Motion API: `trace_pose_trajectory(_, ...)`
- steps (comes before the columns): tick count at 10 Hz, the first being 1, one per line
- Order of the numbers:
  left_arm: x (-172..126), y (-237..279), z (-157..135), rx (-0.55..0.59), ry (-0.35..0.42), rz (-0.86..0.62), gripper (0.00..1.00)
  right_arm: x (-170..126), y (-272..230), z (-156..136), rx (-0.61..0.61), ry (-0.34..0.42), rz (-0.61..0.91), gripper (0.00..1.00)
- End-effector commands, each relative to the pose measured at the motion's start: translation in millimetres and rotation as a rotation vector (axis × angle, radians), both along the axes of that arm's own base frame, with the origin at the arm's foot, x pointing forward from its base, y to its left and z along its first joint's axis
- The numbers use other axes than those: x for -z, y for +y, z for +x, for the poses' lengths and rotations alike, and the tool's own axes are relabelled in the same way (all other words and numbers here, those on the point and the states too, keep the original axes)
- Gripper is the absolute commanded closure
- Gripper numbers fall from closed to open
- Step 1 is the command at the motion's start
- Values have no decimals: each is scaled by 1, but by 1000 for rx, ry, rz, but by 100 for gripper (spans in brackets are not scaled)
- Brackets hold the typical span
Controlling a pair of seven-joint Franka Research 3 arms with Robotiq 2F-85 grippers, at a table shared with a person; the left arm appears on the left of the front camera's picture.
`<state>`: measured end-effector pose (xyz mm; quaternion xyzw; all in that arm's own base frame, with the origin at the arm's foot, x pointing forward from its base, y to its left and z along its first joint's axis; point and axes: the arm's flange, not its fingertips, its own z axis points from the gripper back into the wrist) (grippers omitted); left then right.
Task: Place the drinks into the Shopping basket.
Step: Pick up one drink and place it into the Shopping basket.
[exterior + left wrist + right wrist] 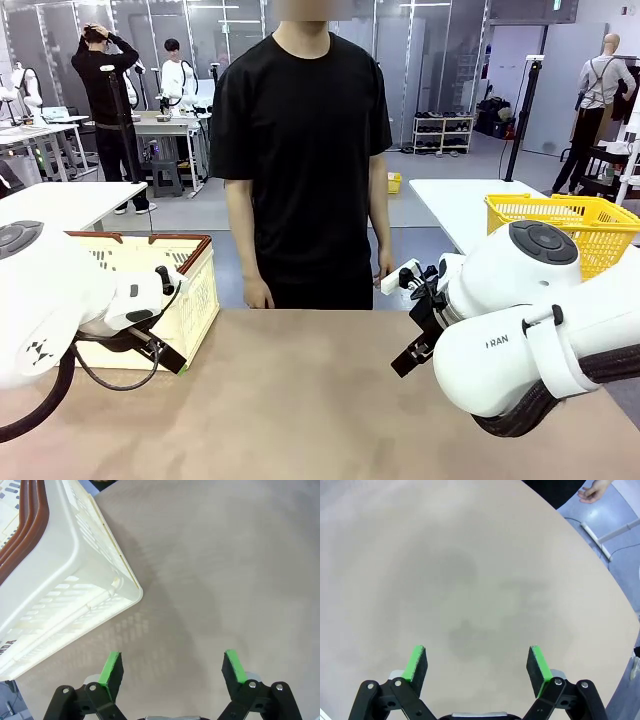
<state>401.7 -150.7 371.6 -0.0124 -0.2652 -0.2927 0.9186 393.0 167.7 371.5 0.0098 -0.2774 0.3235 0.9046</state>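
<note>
Two end effectors, both with jaws spread wide and nothing between them.

Left end effector (171, 666): its green pads (111, 667) face each other over bare desk (225, 570), gripping nothing. The Shopping basket (65, 580) lies just beside it, apart from both fingers. One cream-white lattice corner rests on the desk, and the brown rim (25, 540) is visible at the upper left of the left wrist view. A lattice-patterned shadow falls on the desk beside that corner.

Right end effector (477, 662): its green pads (537, 662) likewise stand far apart above plain desk surface, holding nothing. The desk's curved edge runs across the upper right of the right wrist view, with a person's hand (592, 492) beyond it over the floor.

Front view: the Shopping basket stands upright at the far-left corner of the desk, beside the left arm (40, 300), which enters from the left edge. The right arm (520, 340) enters from the right edge, near the desk's right side. Between the two arms the tan desk top is in plain sight. A person (300, 150) in a black T-shirt stands at the far edge of the desk, arms hanging at the sides. Behind, on a separate white table (450, 200), sits a bright yellow mesh basket (570, 215).
</note>
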Motion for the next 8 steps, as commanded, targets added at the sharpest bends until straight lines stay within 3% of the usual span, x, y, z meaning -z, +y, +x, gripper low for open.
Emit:
trace_pose_trajectory(1,0,0,0,-1,0,0,0,0,0,0,3,1,3,0)
trace_pose_trajectory(3,-12,-10,-8,-32,-31,-13,0,0,0,0,0,0,0,0)
trace_pose_trajectory(5,-49,-31,-30,-122,-105,41,0,-45,34,-21,166,-38,-69,0)
trace_pose_trajectory(8,-96,-55,-58,-278,-116,-2,0,-103,77,-32,413,-102,-117,0)
